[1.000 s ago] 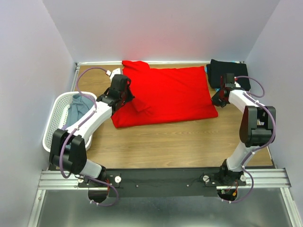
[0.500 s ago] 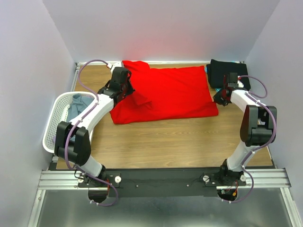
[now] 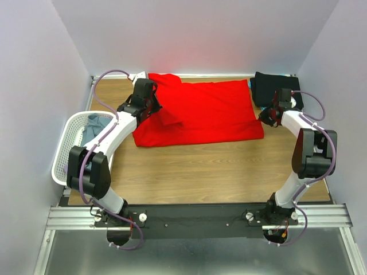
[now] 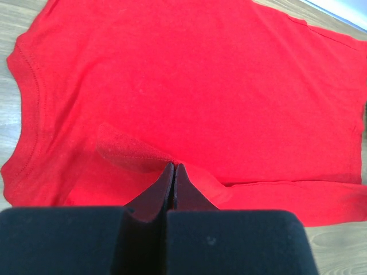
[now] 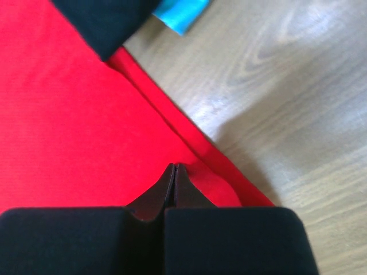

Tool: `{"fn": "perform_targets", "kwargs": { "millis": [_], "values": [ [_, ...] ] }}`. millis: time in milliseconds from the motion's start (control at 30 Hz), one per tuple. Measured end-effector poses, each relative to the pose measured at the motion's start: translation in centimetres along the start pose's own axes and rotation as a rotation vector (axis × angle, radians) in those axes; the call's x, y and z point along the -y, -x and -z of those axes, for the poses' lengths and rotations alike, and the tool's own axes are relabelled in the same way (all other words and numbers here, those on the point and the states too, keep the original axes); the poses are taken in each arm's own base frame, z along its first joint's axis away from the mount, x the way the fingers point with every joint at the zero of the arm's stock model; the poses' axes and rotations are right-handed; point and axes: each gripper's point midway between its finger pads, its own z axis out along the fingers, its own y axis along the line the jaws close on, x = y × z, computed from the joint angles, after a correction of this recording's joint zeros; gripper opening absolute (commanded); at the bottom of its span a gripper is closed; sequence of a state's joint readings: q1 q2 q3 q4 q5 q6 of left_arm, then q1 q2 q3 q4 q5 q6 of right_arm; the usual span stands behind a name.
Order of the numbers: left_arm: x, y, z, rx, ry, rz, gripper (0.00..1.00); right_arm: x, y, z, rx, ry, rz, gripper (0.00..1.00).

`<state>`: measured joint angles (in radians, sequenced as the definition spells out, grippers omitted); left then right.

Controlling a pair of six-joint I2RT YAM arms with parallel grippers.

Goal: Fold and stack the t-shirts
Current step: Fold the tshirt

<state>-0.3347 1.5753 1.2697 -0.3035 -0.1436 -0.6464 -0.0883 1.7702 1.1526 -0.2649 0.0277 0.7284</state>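
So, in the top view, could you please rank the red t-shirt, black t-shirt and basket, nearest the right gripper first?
1. red t-shirt, held in the right gripper.
2. black t-shirt, just behind it.
3. basket, far left.

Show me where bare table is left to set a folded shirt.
The widest bare table is the near strip, bordered by the near hem of the red t-shirt, the basket on the left and the arm bases. The far half is crowded: the red t-shirt, pinched by left gripper and right gripper, and the black t-shirt in the far right corner.
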Motion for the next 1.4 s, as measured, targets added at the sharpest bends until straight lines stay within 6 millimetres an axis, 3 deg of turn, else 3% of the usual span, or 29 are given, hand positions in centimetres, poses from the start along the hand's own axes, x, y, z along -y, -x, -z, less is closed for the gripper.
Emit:
{"fn": "perform_targets", "kwargs": {
  "millis": [567,1400],
  "values": [
    [-1.6,0.6,-0.1,0.004,0.034,0.015,0.0,-2.3,1.0,0.5,0.011,0.09,-0.002,0.01],
    [-3.6,1.9,-0.4,0.025,0.071,0.046,0.0,-4.6,2.4,-1.8,0.001,0.141,-0.002,0.01]
  ]
}}
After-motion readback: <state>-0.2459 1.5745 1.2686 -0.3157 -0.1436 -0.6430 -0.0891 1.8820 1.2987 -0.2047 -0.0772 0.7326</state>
